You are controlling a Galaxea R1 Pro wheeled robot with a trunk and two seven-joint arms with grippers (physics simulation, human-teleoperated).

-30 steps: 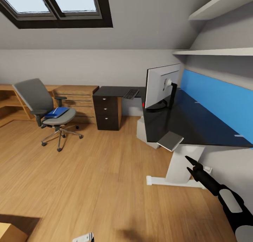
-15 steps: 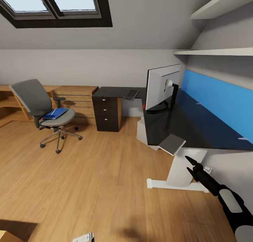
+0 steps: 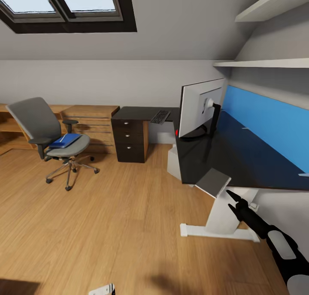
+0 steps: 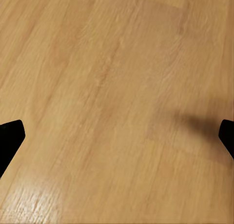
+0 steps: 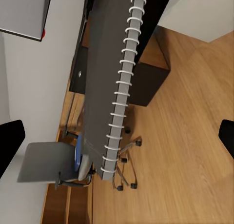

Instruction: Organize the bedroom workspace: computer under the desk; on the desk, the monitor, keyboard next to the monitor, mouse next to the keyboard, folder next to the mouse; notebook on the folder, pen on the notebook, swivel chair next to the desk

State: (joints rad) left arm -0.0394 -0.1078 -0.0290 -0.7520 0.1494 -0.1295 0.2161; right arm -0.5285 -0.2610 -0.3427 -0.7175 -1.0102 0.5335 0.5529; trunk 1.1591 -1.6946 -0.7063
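At four o'clock in the head view, right gripper (image 3: 230, 201): fingers apart, nothing held, aimed toward the notebook (image 3: 213, 182) that overhangs the near corner of the worktop (image 3: 231, 155). Left gripper (image 4: 117, 136): fingers spread wide over bare wood floor (image 3: 120, 218), empty. Monitor (image 3: 200, 107): upright on the worktop at one o'clock. Keyboard (image 3: 160, 115): on the far wing at twelve o'clock. Folder (image 3: 65, 140): blue, lying on the seat of the swivel chair (image 3: 49, 134) at nine o'clock, well apart from the worktop. Handling note, as judgement: the overhanging notebook looks easily tipped; the fingers should straddle its free edge squarely before closing, approaching level.
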